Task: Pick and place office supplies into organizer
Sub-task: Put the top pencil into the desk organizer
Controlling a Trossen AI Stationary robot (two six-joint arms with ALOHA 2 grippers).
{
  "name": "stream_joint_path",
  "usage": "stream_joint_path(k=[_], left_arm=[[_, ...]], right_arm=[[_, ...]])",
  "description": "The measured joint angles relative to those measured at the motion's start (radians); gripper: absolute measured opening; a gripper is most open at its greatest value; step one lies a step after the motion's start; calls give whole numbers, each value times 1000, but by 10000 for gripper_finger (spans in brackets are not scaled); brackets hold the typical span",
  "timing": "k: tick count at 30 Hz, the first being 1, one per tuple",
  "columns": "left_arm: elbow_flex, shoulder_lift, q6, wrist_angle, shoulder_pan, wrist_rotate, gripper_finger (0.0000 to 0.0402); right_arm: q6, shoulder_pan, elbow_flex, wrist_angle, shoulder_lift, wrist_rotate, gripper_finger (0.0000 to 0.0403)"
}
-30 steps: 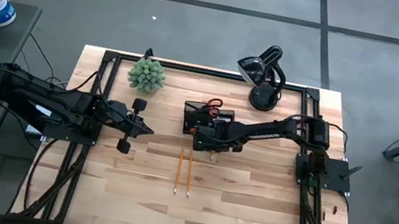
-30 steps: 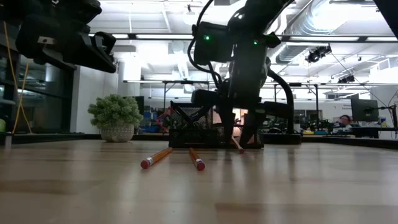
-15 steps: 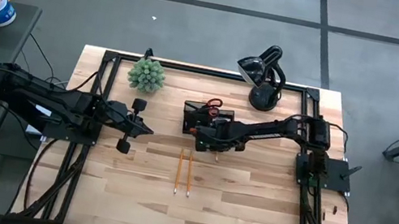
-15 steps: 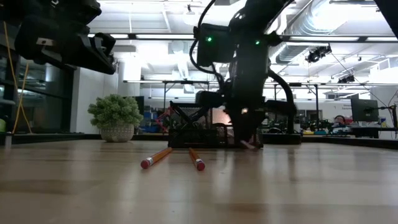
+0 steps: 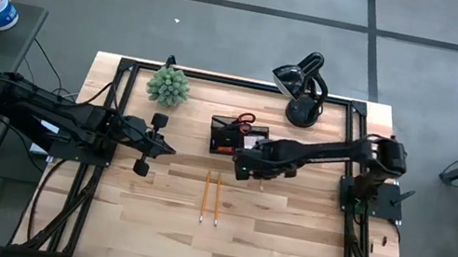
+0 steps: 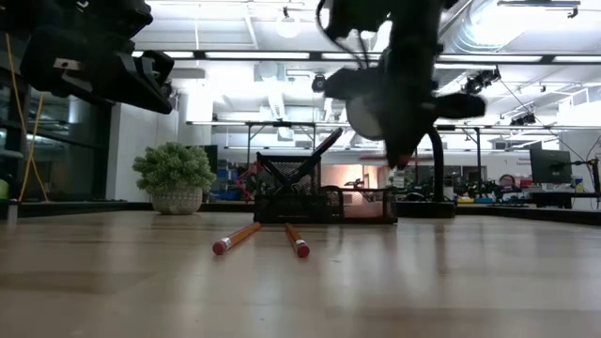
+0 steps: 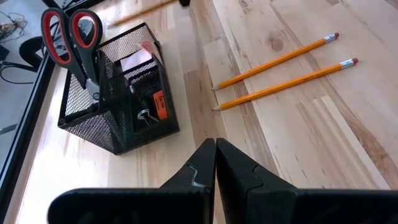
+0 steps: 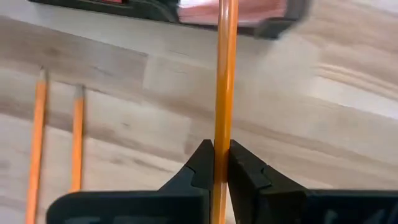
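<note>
Just in front of the black mesh organizer (image 5: 238, 136), the right gripper (image 5: 246, 166) hangs above the pale plank table (image 5: 284, 242), its fingers pinched on a thin orange pencil (image 8: 222, 93). In the right wrist view the pencil runs straight up between the dark fingers and past the picture's edges, so neither end shows. In the low view the gripper is a smeared dark mass and the pencil cannot be made out there.

The organizer is wire mesh, boxy, with a taller section holding red-handled scissors (image 7: 69, 34), blades down and hidden inside. A lower compartment holds a pink pad (image 7: 138, 59), and an orange-marked item beside it is too small to name.

Two more pencils (image 5: 211, 197) lie side by side, flat on the wood, apart from the organizer, red erasers toward the table's near edge.

The left gripper (image 7: 215, 155) waits off to the left side, fingers pressed together on nothing.
</note>
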Motion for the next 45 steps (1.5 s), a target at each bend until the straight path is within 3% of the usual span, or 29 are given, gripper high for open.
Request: stream_joint_path(k=[4, 7, 12, 18, 26, 33, 40, 45], left_arm=[[0, 0, 0, 0, 0, 0, 3], [0, 0, 0, 0, 0, 0, 3], [0, 0, 1, 1, 0, 0, 3], [0, 0, 0, 2, 0, 0, 3], [0, 0, 0, 6, 0, -59, 3], [0, 0, -44, 8, 0, -61, 3], [0, 0, -105, 8, 0, -61, 3], [0, 0, -106, 8, 0, -61, 3]], right_arm=[[4, 25, 0, -66, -59, 4, 17], [-107, 45, 0, 24, -93, 41, 17], [-420, 42, 0, 320, -125, 97, 17], [-743, -69, 0, 592, -115, 222, 17], [-1249, -223, 0, 899, -25, 171, 17], [-1317, -290, 0, 923, 86, -2, 17], [-1277, -310, 0, 993, 138, -91, 17], [-1342, -318, 0, 1048, 160, -131, 17]])
